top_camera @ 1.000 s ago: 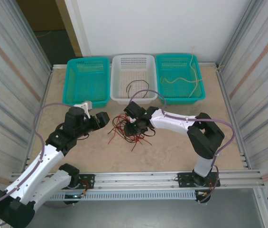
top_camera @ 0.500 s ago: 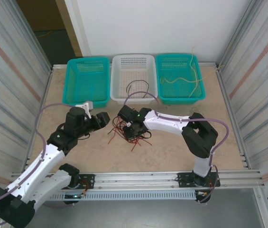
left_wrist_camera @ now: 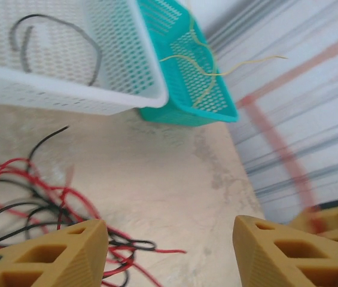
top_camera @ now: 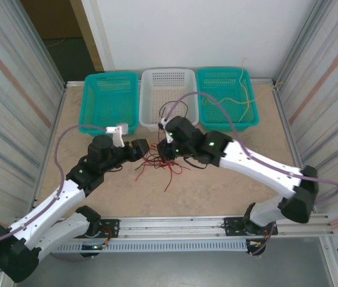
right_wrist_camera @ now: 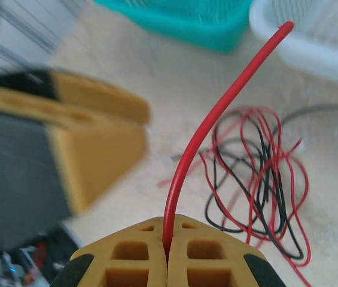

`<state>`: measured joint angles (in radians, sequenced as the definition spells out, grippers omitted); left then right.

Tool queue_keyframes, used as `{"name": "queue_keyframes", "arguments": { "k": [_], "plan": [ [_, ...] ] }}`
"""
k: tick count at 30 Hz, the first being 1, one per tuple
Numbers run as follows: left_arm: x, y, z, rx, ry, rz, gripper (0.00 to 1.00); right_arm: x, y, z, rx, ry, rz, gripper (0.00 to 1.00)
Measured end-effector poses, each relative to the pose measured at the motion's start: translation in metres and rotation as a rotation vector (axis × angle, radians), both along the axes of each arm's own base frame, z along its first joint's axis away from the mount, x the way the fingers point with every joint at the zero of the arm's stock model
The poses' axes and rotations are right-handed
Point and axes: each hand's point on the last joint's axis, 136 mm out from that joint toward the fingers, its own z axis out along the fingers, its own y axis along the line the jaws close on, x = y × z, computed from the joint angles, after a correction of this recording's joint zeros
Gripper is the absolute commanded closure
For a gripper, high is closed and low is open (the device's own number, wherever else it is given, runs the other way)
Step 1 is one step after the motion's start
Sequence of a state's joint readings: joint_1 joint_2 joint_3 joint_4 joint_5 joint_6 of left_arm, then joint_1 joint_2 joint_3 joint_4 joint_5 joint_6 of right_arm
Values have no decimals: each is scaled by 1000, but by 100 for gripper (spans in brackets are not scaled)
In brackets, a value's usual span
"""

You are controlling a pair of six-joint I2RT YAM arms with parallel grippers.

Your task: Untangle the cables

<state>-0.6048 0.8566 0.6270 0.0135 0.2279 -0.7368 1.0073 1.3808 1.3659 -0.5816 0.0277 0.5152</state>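
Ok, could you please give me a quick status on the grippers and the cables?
Right gripper shut on a red cable. Left gripper open, empty, beside the tangle. Nothing blocking.

Left arm [top_camera: 67, 191] reaches from near left toward centre; left gripper [left_wrist_camera: 169, 251] fingers parted. Right arm [top_camera: 258, 164] stretches leftward to centre; right gripper [right_wrist_camera: 167, 232] jaws pressed together, pinching red cable [right_wrist_camera: 198, 137].

white arms [top_camera: 258, 164] with black joints [top_camera: 294, 206], pale-purple hoses [top_camera: 201, 94] and mustard-yellow hollow-celled fingers [right_wrist_camera: 127, 251].
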Motion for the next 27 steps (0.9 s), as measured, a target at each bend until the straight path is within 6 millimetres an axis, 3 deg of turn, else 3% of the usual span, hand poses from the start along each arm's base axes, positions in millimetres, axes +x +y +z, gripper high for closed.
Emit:
{"name": "queue_keyframes", "arguments": {
  "k": [6,14,20,27],
  "plan": [
    [-14,-34,32,-22,-147,-144,37,0,-20,77,222,-111,-11,100],
    [-19,-70,66,-72,-265,-278,33,24,-57,140,443,-160,-83,100],
    [-31,-96,79,-53,-315,-376,38,27,-64,155,515,-144,-76,100],
    [-31,-96,75,12,-344,-371,41,27,-67,165,573,-117,-62,100]
  ]
}}
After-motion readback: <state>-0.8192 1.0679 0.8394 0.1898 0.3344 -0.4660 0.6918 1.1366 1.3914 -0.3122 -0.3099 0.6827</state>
